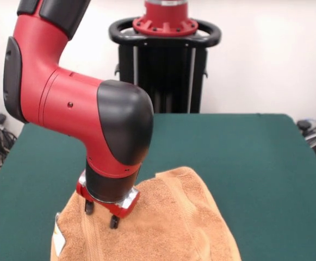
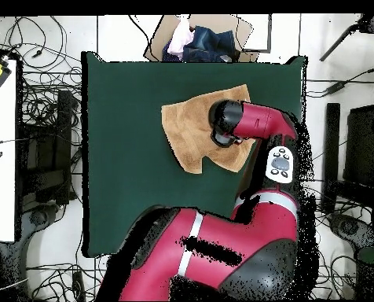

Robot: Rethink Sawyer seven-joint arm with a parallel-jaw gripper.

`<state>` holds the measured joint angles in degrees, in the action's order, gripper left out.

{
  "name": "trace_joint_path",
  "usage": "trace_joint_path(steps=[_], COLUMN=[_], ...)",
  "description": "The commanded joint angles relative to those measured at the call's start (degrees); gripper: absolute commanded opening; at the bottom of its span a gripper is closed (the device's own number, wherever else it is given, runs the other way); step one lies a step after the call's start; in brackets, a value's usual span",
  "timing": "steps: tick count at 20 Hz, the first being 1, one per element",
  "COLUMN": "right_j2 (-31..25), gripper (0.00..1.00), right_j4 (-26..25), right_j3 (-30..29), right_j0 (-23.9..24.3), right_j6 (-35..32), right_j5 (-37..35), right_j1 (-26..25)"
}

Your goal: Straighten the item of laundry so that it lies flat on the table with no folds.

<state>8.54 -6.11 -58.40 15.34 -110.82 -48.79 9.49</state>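
The item of laundry (image 1: 168, 217) is an orange-tan towel lying at the near edge of the green table (image 1: 245, 163), rumpled, with a raised fold along its upper right side and a white tag (image 1: 57, 239) on its left edge. My gripper (image 1: 101, 214) points straight down onto the towel's left part. It is open, and its two dark fingertips (image 1: 114, 221) are at the cloth surface with nothing held between them. From overhead, the towel (image 2: 192, 130) lies on the table (image 2: 119, 157) toward its upper right, and the arm's wrist (image 2: 225, 126) hides the gripper and the towel's right portion.
In the overhead view a cardboard box of clothes (image 2: 198, 39) sits beyond the table's top edge. Cables litter the floor on both sides. A white surface (image 2: 1, 157) stands at the left. My arm's links (image 2: 221, 252) hang over the table's lower right.
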Motion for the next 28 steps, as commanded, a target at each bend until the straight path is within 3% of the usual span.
trace_joint_path(steps=[1,4,14,20,28], right_j2=[-3.2,-2.5,-2.3,-2.0,-2.9], gripper=[1.0,1.0,1.0,1.0,1.0], right_j4=[-0.7,-0.9,-2.1,-3.3,-4.0], right_j3=[-5.0,-5.6,-9.6,-9.7,-10.3], right_j0=[-1.7,-2.2,-1.9,-2.4,-1.9], right_j6=[-2.0,-1.4,0.8,3.2,3.3], right_j5=[-4.0,-7.9,-8.5,-13.7,-10.2], right_j1=[-0.1,0.3,2.4,2.5,3.1])
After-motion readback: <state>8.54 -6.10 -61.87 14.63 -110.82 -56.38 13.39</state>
